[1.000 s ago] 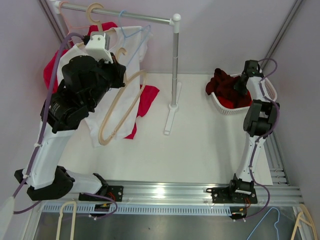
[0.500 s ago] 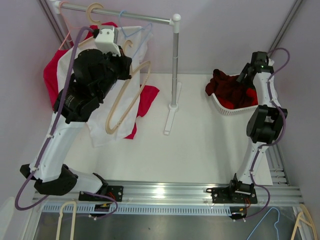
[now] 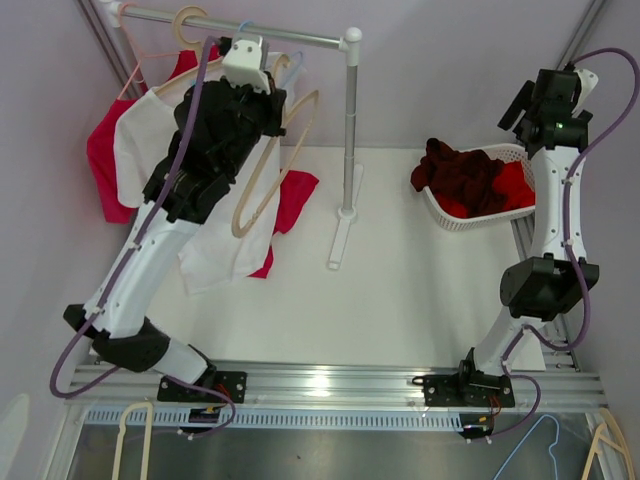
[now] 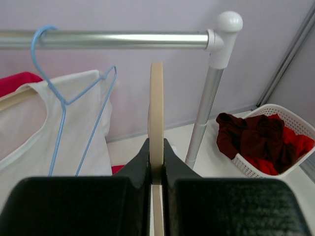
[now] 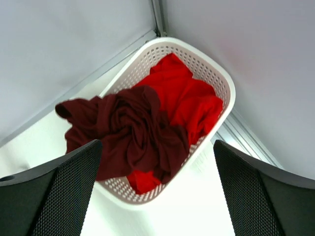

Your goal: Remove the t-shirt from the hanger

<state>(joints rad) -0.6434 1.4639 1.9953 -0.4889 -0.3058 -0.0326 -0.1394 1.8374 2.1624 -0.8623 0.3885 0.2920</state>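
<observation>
**T-shirt on the rail, bare hanger held up**

T-shirt (image 3: 215,255), the white one, hangs down below the rail (image 4: 123,39). The left gripper (image 4: 156,147) is squeezed tight on a bare tan hanger (image 4: 156,98), close under the rail. The right gripper (image 5: 157,191) is spread wide, high above the basket (image 5: 216,73) of red clothes (image 5: 187,103).

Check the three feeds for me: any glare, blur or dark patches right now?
Top view: even light, sharp, with glare on the metal rail at the near edge. Left wrist view: the left fingers fill the bottom as a dark, soft mass; hanger and rod are clear. Right wrist view: flat light, basket sharp, right fingers slightly soft.
</observation>
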